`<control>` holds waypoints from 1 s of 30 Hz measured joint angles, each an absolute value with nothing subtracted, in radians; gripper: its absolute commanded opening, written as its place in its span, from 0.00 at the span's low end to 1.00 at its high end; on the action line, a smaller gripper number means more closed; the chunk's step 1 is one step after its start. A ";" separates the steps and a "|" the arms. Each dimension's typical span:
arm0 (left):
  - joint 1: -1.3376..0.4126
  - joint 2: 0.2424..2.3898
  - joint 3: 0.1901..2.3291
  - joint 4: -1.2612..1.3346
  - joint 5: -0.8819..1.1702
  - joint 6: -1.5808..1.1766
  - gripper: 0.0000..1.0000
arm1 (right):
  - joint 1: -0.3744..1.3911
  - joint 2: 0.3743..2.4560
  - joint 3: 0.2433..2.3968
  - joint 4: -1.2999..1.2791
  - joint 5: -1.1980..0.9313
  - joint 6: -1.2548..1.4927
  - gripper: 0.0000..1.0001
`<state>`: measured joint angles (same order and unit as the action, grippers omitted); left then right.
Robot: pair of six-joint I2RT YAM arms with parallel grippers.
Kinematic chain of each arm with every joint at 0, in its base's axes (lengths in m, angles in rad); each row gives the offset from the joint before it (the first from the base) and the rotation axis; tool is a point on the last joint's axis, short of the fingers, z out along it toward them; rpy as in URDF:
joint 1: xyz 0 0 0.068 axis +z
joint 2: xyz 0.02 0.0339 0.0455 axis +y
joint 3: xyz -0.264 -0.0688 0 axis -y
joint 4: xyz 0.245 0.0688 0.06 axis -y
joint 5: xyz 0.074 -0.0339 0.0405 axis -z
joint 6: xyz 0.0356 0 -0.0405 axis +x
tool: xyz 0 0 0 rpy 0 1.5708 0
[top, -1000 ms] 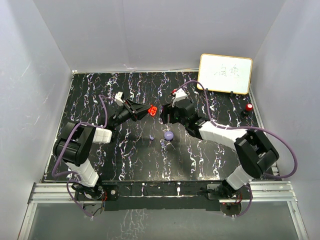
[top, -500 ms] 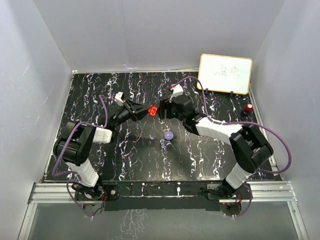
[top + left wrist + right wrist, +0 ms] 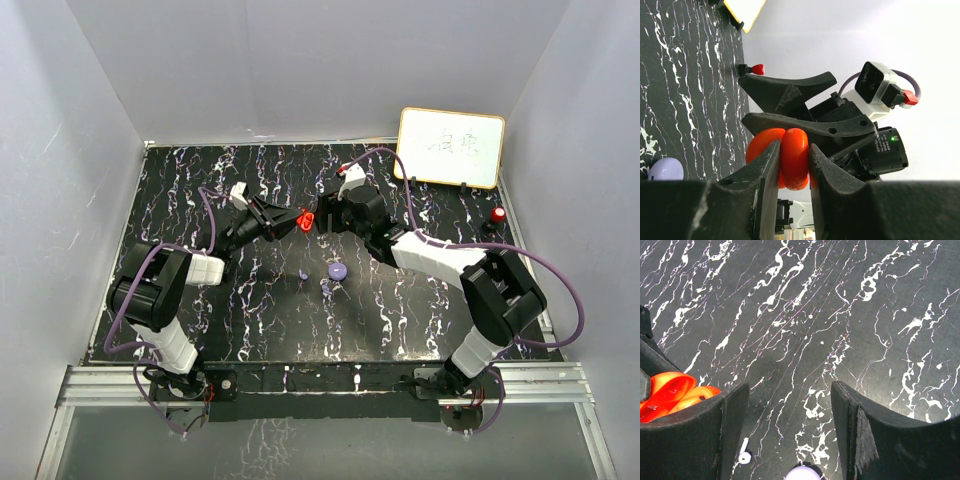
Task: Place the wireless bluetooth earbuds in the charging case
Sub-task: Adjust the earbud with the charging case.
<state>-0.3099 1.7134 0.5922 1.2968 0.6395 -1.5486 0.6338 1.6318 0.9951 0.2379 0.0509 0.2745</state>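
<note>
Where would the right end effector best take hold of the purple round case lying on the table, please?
Probably across its rim, coming straight down from above. The purple round case lies flat and domed on the table, so its low sides look like the only opposing faces to pinch. The right end effector is open and holds nothing.
</note>
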 measured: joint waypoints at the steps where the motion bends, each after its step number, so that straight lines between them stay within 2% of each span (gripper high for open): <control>1: -0.310 1.713 0.594 1.294 0.639 -1.546 0.00 | 0.634 1.632 0.995 0.237 0.050 0.273 0.64; 17: -0.312 1.748 0.603 1.247 0.639 -1.492 0.00 | 0.634 1.632 0.995 0.236 0.056 0.263 0.64; 30: -0.311 1.797 0.604 1.266 0.639 -1.496 0.00 | 0.635 1.629 0.980 0.192 0.145 0.278 0.65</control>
